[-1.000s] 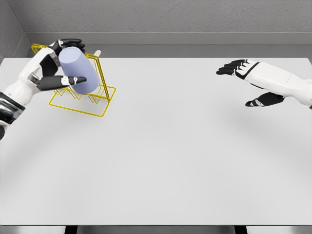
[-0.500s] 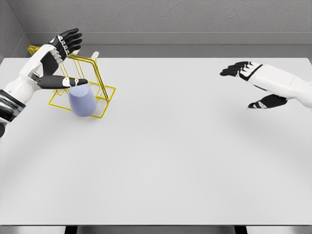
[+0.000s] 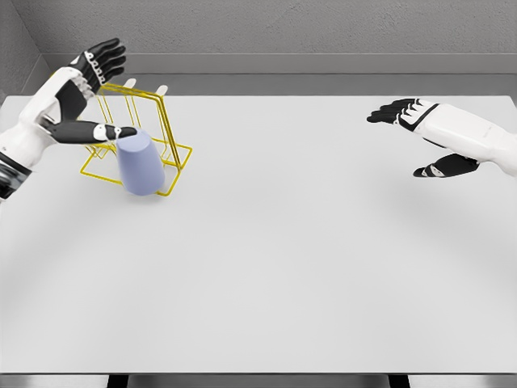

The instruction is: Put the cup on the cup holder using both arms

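White table [image 3: 283, 259] is filling the view, with grey walls behind it. The lavender cup [image 3: 140, 163] is sitting upside down and tilted on the front edge of the yellow wire cup holder [image 3: 153, 121] at the far left. The left hand [image 3: 81, 89] is hovering beside it with fingers spread, holding nothing. The right hand [image 3: 424, 133] is hanging open at the far right, well apart.

A broad pale-grey desk [image 3: 307, 267] fills most of the view; behind its far edge rises a rough grey wall [image 3: 283, 24]; another grey wall [image 3: 14, 48] meets it at the far-left corner; soft, even light.
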Available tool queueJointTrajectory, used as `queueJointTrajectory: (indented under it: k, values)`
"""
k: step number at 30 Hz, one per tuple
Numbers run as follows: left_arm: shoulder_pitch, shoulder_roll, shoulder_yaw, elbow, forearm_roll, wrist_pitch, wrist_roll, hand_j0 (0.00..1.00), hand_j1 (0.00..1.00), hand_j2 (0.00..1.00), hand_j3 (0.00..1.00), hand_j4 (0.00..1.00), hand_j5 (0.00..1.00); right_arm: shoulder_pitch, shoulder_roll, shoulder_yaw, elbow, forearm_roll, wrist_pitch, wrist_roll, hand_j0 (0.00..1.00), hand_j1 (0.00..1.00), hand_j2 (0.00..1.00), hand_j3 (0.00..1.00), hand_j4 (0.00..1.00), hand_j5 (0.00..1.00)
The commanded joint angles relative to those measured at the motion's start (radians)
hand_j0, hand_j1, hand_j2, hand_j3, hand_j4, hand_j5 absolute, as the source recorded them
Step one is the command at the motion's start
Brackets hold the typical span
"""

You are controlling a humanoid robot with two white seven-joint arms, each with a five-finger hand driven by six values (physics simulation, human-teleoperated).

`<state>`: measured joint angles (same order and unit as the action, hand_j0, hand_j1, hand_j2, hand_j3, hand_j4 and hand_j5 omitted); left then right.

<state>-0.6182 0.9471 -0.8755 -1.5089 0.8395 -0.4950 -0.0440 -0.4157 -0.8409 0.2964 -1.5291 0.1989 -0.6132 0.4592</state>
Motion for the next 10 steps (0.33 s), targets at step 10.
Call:
queueJointTrajectory:
  k: [10]
  values:
    - [0.003, 0.111, 0.018, 0.013, 0.004, -0.051, 0.001, 1.00, 1.00, 1.00, 1.00, 1.00, 1.00, 0.000, -0.001, 0.000, 0.003, -0.007, 0.002, -0.001, 1.00, 1.00, 1.00, 1.00, 1.00, 1.00]
